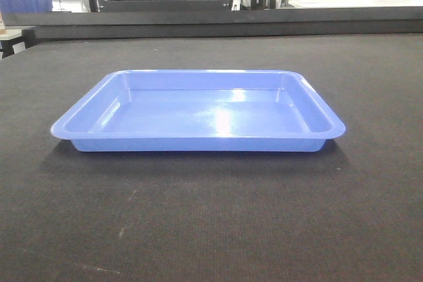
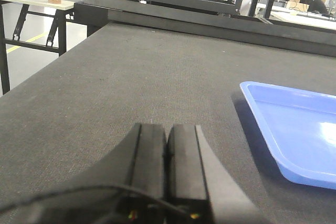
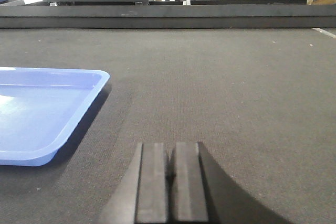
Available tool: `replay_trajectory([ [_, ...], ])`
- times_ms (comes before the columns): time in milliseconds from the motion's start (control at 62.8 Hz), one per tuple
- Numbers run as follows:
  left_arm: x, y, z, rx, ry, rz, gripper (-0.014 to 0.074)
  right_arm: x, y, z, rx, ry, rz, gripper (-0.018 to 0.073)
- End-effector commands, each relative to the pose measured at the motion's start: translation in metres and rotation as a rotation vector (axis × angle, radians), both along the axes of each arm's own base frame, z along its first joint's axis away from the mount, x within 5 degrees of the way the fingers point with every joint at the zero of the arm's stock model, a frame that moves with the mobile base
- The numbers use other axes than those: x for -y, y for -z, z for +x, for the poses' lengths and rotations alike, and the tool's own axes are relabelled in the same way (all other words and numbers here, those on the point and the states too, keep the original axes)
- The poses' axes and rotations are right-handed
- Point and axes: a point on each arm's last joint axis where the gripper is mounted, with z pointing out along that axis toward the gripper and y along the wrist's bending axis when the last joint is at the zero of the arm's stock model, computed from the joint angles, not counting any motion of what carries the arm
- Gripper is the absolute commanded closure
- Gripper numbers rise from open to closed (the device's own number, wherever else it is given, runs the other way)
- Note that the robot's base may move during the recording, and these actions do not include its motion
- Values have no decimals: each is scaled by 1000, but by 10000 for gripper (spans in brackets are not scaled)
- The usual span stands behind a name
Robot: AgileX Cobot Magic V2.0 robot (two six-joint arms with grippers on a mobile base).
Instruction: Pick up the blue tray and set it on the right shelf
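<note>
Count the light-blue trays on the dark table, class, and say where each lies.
1. The blue tray lies flat and empty in the middle of the dark table, to the right of the left gripper and left of the right gripper. More could lie outside the views.

Bright, even light falls from overhead. In the front view the glossy blue tray shows white glare patches on its floor and far rim, and a soft, shallow shadow lies on the dark table mat along its near edge. The background at top left is blown out to white. In both wrist views the tray stays sharp, while the left gripper and the right gripper sit close to the lens, dark and slightly soft.
</note>
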Motion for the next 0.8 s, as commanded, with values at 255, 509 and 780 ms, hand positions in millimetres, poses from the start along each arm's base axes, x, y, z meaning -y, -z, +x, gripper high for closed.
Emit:
replay_trajectory([
  [255,0,2,0,74,-1,1,645,1,-17,-3,131,5,-4,504],
  [509,0,1,0,75,-1,1,645,1,-17,-3,135,5,-4,504],
  [780,0,-1,0,104,-1,-5,645,1,-20,-4,164,7,-1,504],
])
